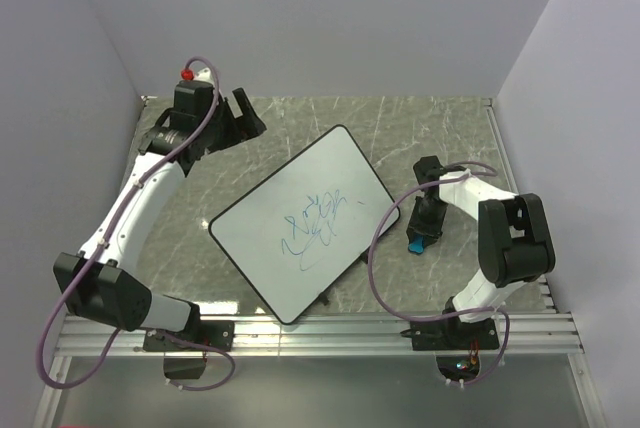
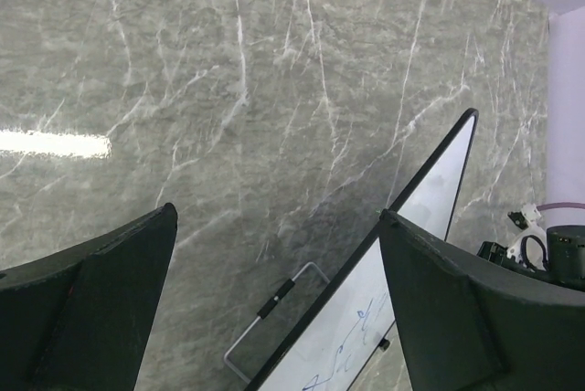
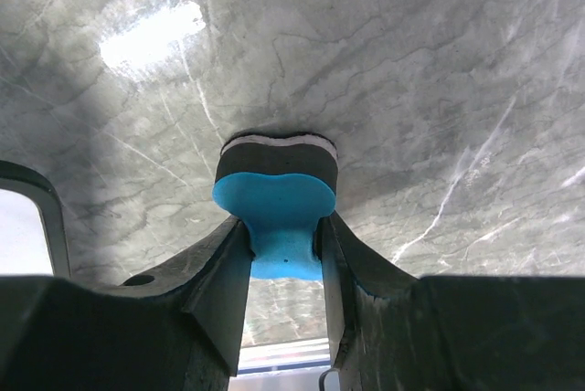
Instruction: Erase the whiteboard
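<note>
The whiteboard (image 1: 290, 238) lies tilted in the middle of the marble table, with blue scribbles (image 1: 315, 228) near its centre. My right gripper (image 1: 425, 228) is just off the board's right edge, shut on a small blue eraser (image 1: 415, 245). In the right wrist view the gripper (image 3: 281, 245) pinches the eraser (image 3: 279, 195) by its blue handle, with the dark felt pad facing the table. A corner of the board (image 3: 18, 231) shows at the left. My left gripper (image 1: 245, 113) is open and empty at the far left, beyond the board. In its wrist view (image 2: 278, 213) the board (image 2: 441, 181) shows between and behind the fingers.
A wire stand with a black grip (image 2: 274, 304) sticks out from under the board's edge. Purple walls close in the table on the left, back and right. An aluminium rail (image 1: 330, 328) runs along the near edge by the arm bases.
</note>
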Robot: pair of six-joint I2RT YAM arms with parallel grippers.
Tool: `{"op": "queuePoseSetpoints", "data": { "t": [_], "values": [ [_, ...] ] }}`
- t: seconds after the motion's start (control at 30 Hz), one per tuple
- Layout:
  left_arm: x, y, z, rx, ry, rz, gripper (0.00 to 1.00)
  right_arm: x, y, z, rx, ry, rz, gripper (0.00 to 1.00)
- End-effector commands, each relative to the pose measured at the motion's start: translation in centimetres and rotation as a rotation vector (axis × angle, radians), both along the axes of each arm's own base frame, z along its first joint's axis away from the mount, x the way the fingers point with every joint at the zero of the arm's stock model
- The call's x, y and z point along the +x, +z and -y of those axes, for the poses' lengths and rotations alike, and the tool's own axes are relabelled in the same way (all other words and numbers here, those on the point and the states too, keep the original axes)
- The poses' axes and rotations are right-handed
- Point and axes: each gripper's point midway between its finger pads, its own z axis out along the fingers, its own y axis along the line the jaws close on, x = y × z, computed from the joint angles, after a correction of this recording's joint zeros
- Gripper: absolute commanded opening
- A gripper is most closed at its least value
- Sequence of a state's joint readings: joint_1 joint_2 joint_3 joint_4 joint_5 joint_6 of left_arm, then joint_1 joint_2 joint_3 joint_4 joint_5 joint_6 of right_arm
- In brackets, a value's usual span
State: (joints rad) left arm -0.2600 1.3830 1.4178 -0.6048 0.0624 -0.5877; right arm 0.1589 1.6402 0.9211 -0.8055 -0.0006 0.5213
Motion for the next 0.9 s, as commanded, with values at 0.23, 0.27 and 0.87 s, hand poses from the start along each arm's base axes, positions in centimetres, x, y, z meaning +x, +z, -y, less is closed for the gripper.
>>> {"op": "queuePoseSetpoints", "data": {
  "t": [0.23, 0.27, 0.87],
  "values": [
    [0.9, 1.7, 3.2, 0.041, -0.239, 0.103, 0.95, 3.7, 7.8, -0.3, 0.009, -0.038, 0.211, 0.00],
    [0.6, 1.0, 4.0, 0.031, -0.288, 0.096, 0.93, 4.3, 9.6, -0.4, 0.023, -0.034, 0.259, 0.00],
    [-4.6, -5.3, 11.3, -0.200, -0.825, -0.083, 0.32, 1.4, 21.2, -0.9, 0.103, -0.008, 0.474, 0.00]
  ]
}}
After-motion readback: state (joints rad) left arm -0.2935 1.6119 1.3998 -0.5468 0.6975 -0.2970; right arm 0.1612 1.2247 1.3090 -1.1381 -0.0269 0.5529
